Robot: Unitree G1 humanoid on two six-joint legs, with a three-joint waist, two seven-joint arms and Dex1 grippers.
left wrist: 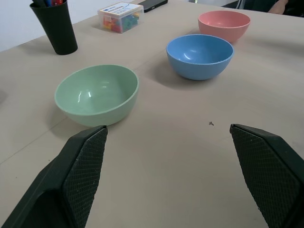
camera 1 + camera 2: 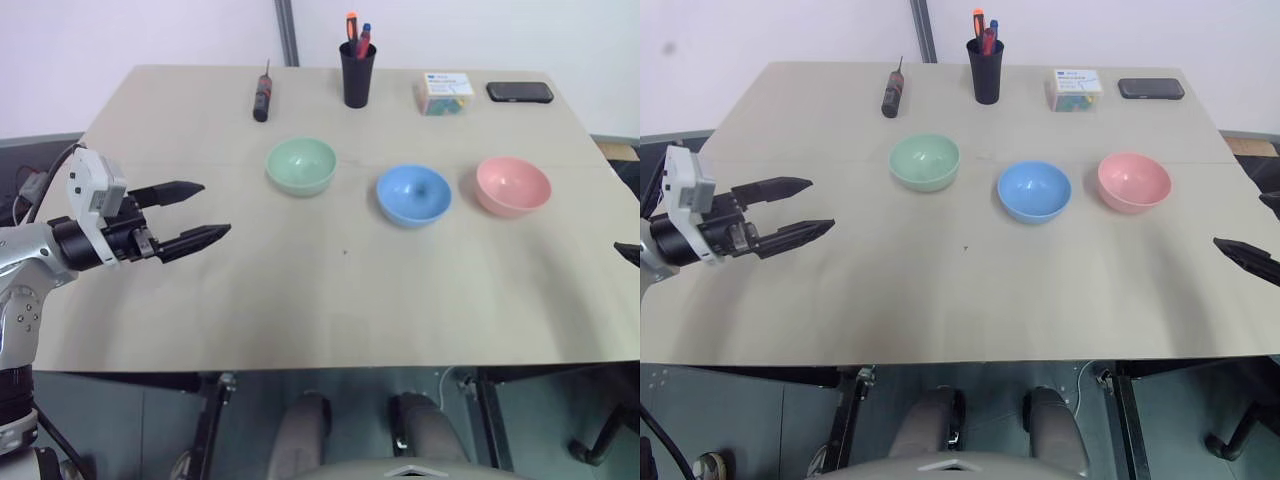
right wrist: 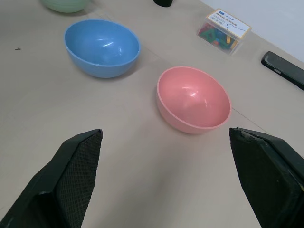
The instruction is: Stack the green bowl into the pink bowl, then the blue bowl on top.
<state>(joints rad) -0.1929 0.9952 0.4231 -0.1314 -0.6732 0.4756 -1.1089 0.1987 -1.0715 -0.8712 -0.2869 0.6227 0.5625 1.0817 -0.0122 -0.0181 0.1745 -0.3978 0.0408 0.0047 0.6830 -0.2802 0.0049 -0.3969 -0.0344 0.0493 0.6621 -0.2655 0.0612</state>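
Observation:
Three bowls stand upright and apart in a row across the middle of the table: the green bowl on the left, the blue bowl in the middle, the pink bowl on the right. All are empty. My left gripper hovers open over the table's left side, short of the green bowl, its fingers pointing toward it. At the table's right edge my right gripper stands open, with the pink bowl ahead of its fingers. Neither gripper holds anything.
Along the far edge lie a dark screwdriver, a black cup of pens, a clear box of coloured bits and a black phone. Bare tabletop stretches in front of the bowls to the near edge.

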